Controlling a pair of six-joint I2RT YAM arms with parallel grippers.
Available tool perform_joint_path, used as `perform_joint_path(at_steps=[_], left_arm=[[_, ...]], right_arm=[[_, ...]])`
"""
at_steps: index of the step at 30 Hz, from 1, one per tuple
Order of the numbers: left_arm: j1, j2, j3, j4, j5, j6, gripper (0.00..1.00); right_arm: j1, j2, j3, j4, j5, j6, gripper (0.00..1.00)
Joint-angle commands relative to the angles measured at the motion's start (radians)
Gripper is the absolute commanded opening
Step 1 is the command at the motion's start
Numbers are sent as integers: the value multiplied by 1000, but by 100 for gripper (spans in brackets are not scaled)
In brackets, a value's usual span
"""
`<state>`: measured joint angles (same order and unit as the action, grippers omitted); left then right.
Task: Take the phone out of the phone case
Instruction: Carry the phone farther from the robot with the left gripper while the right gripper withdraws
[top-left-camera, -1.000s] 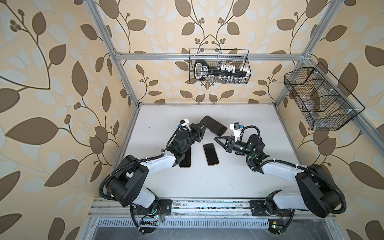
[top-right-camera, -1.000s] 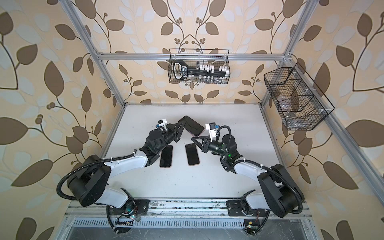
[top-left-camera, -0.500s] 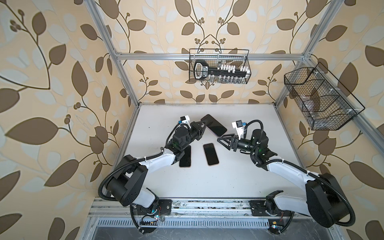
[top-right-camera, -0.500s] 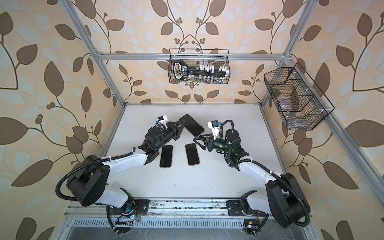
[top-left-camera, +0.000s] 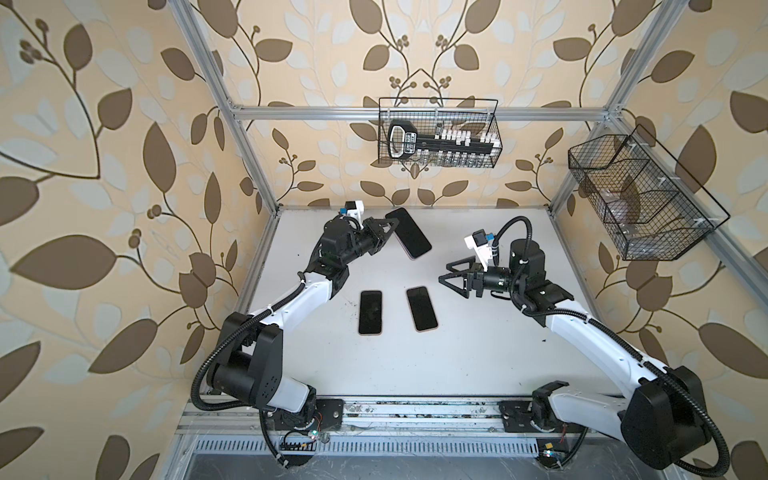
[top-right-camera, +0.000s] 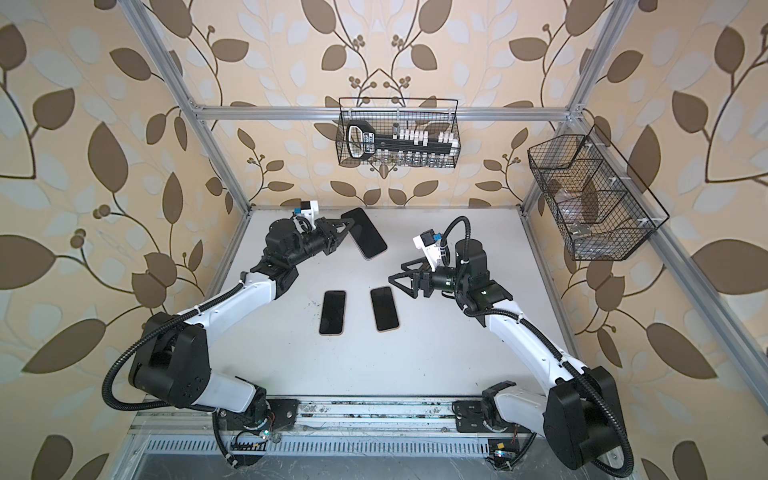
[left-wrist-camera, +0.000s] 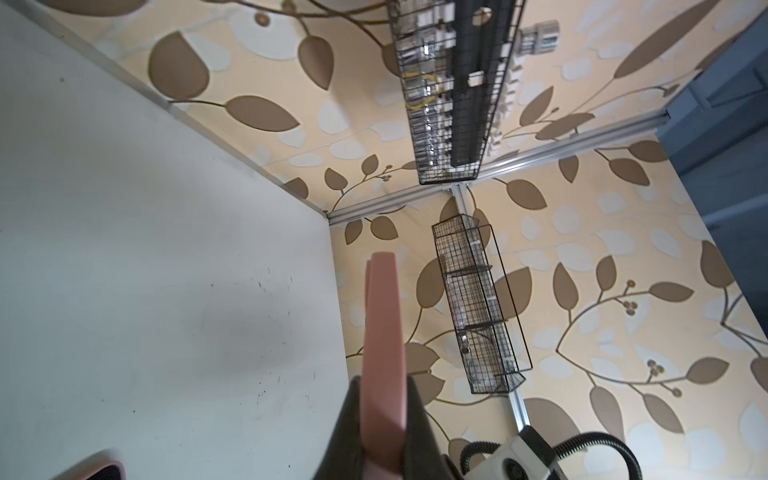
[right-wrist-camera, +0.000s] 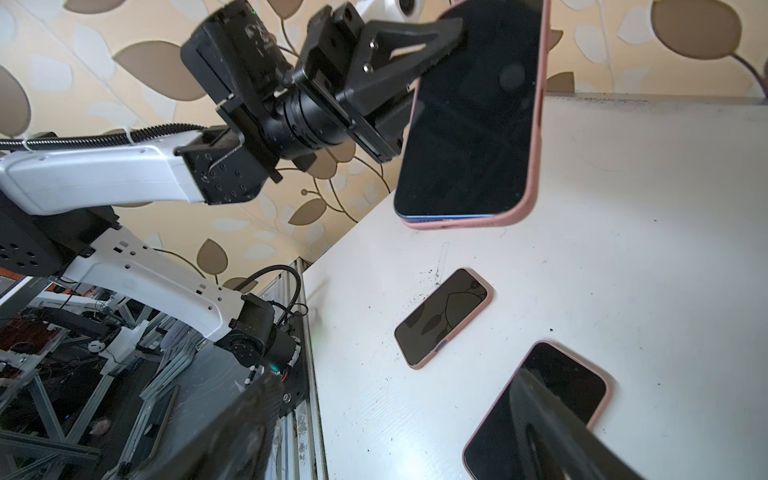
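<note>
The left fingers are closing tightly on one long side of the phone and are holding it in the air above the back part of the bench, near the rear wall. The phone is sitting inside its pink case, with the dark screen facing up in both top views. In the right wrist view a thin blue edge of the phone is showing at one short end, just inside the pink rim. In the left wrist view the case is appearing edge-on, and the two black fingers are pressing on it from both sides.

The right fingers are standing wide apart and are holding nothing. They are pointing toward the middle of the bench and are hanging above it, well apart from the raised phone.

Two other phones, also in pink cases, are lying flat on the bench with the screens up, the left one and the right one near each other but not touching. The right one is lying near the open right fingers. Two wire baskets are hanging on the walls.
</note>
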<state>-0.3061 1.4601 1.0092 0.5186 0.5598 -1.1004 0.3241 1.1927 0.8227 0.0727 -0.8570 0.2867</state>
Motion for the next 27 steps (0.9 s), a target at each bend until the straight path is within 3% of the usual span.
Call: perform_joint_path(at_steps=[1, 2, 3, 8, 12, 16, 27], left_arm=[[4, -33, 112, -121, 144, 188, 0], [4, -36, 132, -175, 152, 249, 0], [5, -39, 154, -232, 150, 297, 0], [5, -44, 219, -367, 219, 445, 0], [5, -39, 220, -331, 291, 471, 0], [5, -29, 227, -311, 346, 495, 0], [4, 50, 262, -292, 423, 557, 0]], right_arm=[[-3, 12, 33, -75, 3, -73, 87], [-3, 16, 36, -71, 6, -75, 90], [-3, 19, 42, -68, 14, -76, 99], [-2, 36, 90, -110, 71, -102, 100], [3, 48, 143, -205, 119, -214, 100], [-12, 39, 171, -289, 187, -225, 100], [-78, 80, 183, -403, 93, -343, 93]])
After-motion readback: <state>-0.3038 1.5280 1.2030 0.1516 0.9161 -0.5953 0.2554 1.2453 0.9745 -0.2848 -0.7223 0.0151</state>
